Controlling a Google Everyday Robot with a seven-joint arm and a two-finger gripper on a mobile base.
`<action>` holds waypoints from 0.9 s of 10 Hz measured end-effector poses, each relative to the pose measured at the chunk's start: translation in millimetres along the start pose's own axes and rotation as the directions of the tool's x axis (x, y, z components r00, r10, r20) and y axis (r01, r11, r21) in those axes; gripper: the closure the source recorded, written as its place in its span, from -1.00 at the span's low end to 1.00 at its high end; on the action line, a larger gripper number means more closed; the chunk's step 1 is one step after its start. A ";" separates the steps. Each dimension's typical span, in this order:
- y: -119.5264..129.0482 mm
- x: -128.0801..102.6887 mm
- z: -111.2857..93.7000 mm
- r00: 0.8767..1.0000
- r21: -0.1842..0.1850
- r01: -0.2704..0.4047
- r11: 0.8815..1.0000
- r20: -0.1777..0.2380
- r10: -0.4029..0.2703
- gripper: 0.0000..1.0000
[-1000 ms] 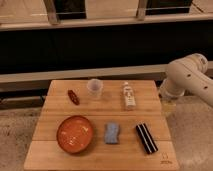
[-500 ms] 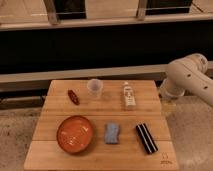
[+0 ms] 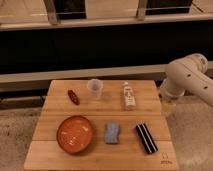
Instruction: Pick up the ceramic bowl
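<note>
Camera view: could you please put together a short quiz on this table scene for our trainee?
1. True or false: the ceramic bowl sits on the wooden table, apart from the claw.
2. What lies just right of the bowl? A) blue sponge B) clear cup C) white bottle
3. Where is the claw?
Key: 1 true; 2 A; 3 beside the table's right edge, low under the white arm, holding nothing.
</note>
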 end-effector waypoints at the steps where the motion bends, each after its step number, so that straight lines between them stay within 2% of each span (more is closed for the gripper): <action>1: 0.0 0.0 0.0 1.000 0.000 0.000 1.000 0.000 0.000 -0.60; 7: 1.2 -3.2 -1.0 1.000 0.004 0.011 1.000 -0.002 -0.011 -0.60; 8: 3.3 -9.9 -4.1 0.999 0.009 0.033 0.999 -0.003 -0.033 -0.60; 9: 6.0 -26.9 -7.8 0.998 0.015 0.067 0.998 -0.007 -0.067 -0.60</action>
